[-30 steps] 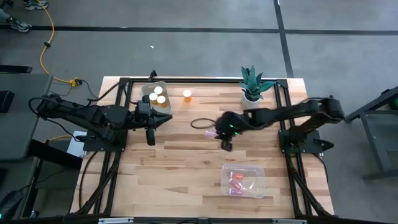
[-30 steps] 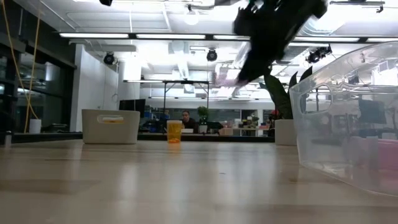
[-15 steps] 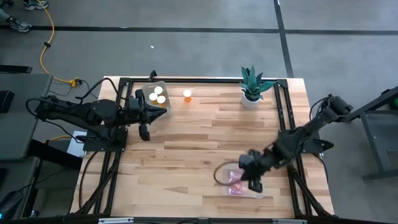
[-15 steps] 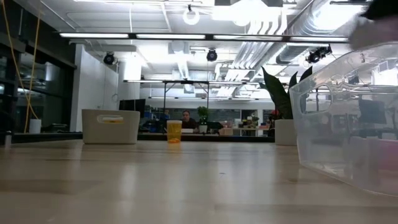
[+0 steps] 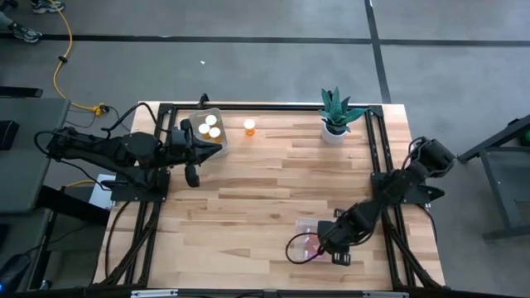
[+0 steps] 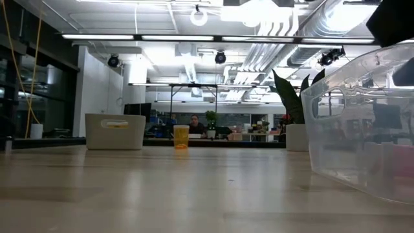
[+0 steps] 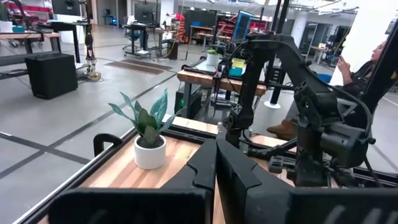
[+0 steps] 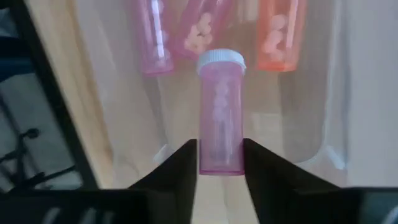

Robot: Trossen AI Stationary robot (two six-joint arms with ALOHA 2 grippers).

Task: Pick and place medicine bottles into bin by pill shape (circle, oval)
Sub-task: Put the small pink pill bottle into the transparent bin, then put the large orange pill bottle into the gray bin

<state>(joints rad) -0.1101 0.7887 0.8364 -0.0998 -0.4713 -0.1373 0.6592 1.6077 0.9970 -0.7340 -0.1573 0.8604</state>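
Observation:
My right gripper (image 5: 336,253) hangs over the clear tub (image 5: 346,225) at the table's near right and is opening to let go of a pink bottle (image 8: 221,118) with a white cap. Below it in the tub lie two pink bottles (image 8: 154,37) and an orange one (image 8: 280,34). An orange bottle (image 5: 249,126) stands upright on the table at the far side; it also shows in the low view (image 6: 181,136). A grey bin (image 5: 217,112) at the far left holds three white-capped bottles. My left gripper (image 5: 192,175) is shut and empty beside that bin. My right gripper has the pink bottle's base end (image 8: 221,163) between its two fingers, one on each side. The bottle lies along the fingers, its white cap (image 8: 221,61) pointing away from them toward the tub's floor. It hangs clear above the bottles in the tub.
A potted green plant (image 5: 335,116) stands at the far right. The clear tub's wall (image 6: 362,129) fills the right of the low view. Bare wooden tabletop (image 5: 248,190) lies between the two arms. A black frame rail (image 5: 157,149) runs along each side.
My right gripper has carried the pink bottle from the table's middle toward the near right, and is now letting go of it over the clear tub. My left gripper has drawn back a little toward the table's left edge, beside the grey bin.

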